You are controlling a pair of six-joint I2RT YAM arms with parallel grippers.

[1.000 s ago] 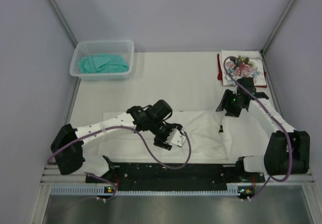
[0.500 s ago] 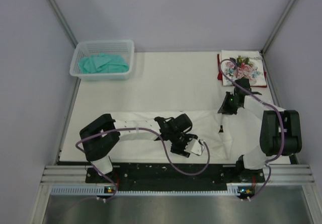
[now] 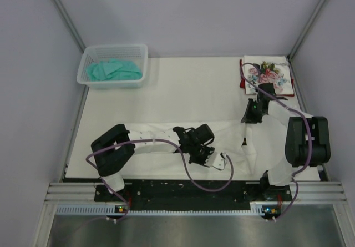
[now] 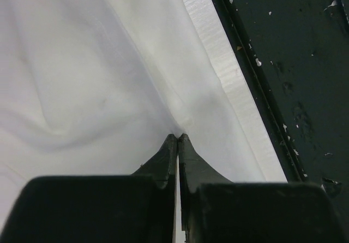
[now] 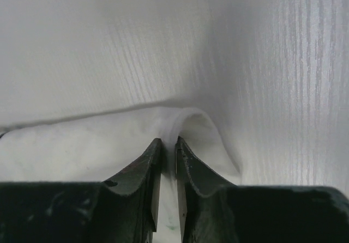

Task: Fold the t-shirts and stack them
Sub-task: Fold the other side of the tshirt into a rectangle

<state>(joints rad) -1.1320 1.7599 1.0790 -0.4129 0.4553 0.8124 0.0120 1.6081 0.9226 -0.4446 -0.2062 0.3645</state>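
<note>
Top: white shirt (image 3: 238, 150) lies flat by the near table edge. The left gripper (image 3: 213, 159) has swung right to its near hem, and the right gripper (image 3: 250, 114) is at its far right corner.
Left wrist: jaws now clamped on the hem.
Right wrist: jaws pinching a raised fold.
Both stood open a second ago, so the grasps look done and the fold can start.

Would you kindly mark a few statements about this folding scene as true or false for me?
1. The left tool is shut on the white shirt. True.
2. The basket is empty. False: a teal cloth lies in it.
3. The rose-print shirt lies folded at the table's far right corner. True.
4. The right tool stands wide open above bare table. False: it is closed on a raised fold of the white shirt.
</note>
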